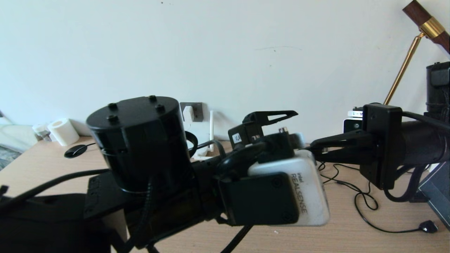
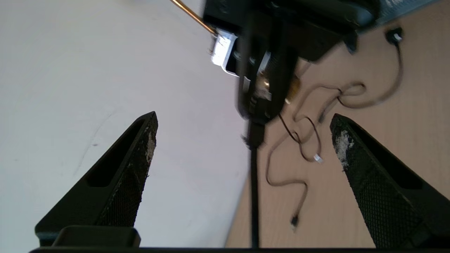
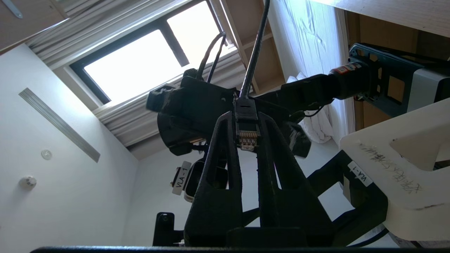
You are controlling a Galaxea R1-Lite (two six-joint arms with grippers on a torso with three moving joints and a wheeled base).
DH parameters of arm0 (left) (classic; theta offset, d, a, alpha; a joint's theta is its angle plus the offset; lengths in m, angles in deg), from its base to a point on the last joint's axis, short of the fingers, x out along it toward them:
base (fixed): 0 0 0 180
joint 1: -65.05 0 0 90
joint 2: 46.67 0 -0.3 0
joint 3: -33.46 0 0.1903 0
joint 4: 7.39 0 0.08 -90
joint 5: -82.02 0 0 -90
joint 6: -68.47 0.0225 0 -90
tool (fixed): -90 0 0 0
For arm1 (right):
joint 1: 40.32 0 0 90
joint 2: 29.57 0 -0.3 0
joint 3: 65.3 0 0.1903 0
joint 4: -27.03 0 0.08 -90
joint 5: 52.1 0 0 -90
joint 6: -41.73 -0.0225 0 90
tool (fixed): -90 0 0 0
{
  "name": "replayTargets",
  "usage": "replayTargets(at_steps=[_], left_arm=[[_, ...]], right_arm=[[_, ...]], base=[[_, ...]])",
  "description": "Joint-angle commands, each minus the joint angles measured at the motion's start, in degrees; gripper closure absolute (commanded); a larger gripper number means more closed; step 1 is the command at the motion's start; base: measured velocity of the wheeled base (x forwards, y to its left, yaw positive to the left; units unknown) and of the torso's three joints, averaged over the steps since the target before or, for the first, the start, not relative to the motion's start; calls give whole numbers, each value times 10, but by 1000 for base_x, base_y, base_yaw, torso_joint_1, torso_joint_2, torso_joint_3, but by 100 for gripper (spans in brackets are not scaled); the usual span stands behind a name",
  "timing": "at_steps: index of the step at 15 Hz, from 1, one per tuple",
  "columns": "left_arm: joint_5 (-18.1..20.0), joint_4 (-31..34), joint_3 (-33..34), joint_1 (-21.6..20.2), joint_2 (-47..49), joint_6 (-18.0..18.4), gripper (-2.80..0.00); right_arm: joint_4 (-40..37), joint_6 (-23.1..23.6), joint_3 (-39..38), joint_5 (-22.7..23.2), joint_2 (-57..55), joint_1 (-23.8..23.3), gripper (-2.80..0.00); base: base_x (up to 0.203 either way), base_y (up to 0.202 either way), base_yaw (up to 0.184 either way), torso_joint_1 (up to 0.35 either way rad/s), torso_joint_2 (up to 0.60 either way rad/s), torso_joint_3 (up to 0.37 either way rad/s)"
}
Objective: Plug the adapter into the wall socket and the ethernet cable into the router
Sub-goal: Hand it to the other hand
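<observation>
My right gripper point(image 1: 314, 150) is shut on the ethernet cable's plug point(image 3: 247, 130), whose clear tip points back between the fingers; the black cable point(image 3: 255, 45) runs away from it. In the left wrist view that cable point(image 2: 254, 193) hangs in the wide gap of my open left gripper point(image 2: 243, 116), which grips nothing and faces the right gripper closely above the desk. At the wall, the white adapter point(image 1: 188, 113) sits on the dark grey wall socket point(image 1: 197, 109). Of the router I see only a white antenna point(image 1: 211, 130) and a bit of its body point(image 1: 201, 153) behind my left arm.
Thin black cables point(image 1: 365, 200) with small plug ends point(image 1: 428, 226) loop over the wooden desk point(image 1: 351, 232) at right. A dark box point(image 1: 437, 189) and a brass lamp point(image 1: 404, 63) stand at far right. A paper roll point(image 1: 63, 131) and a black mouse point(image 1: 75, 151) lie at back left.
</observation>
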Motion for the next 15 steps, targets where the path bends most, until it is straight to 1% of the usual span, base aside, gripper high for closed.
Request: replayTargets(at_steps=[1,3,4,5,7,9,11,13,15], left_arm=[[9,-26,-5,-18,25,-5,-280],[28,-27,-2,-28,27,-6,-280],[43,-27,-5,-40,27,-5,-280],[51,-27,-6,-54,28,-5,-280],[77,-27,-8,-81,31,-4,-280],[92,-29,-20,-97,46,-3,-280],[109,-38,-25,-116,54,-2,-280],[129,-52,-31,-125,68,-2,-280],[146,-62,-37,-129,77,-2,-280]], right_arm=[[2,-5,7,6,-15,1,0],[2,-7,25,11,-31,1,0],[3,-7,30,17,-37,1,0],[3,-7,41,26,-45,1,0],[2,-7,63,30,-64,0,0],[3,-7,75,31,-81,1,0],[0,-9,103,33,-101,1,0],[-1,-24,123,34,-109,11,0],[-1,-26,130,34,-111,13,0]], base=[[0,0,0,0,0,0],[0,0,0,0,0,0],[0,0,0,0,0,0],[0,0,0,0,0,0],[0,0,0,0,0,0],[0,0,0,0,0,0],[0,0,0,0,0,0],[0,0,0,0,0,0],[0,0,0,0,0,0]])
